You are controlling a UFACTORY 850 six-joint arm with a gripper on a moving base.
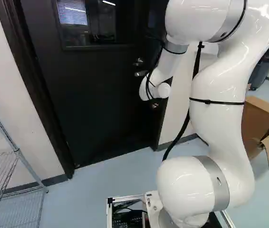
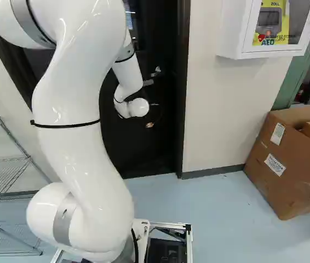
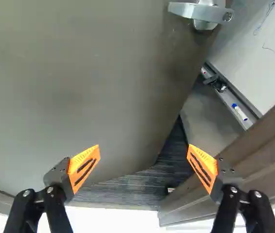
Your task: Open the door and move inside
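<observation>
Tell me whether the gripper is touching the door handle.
Apart. In the wrist view, the gripper stands open, and a plain gap, with door visible across it, separates both fingers from the handle.

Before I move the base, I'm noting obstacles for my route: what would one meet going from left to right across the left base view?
Wire rack → black door → white arm → open cardboard box.

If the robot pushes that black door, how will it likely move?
Probably stiffly, as one piece: the door looks like a flat, rigid slab with a window set in it. The latch likely won't resist, since a gap already shows between its edge and the frame. Being broad and tall, it may feel heavy to start.
</observation>
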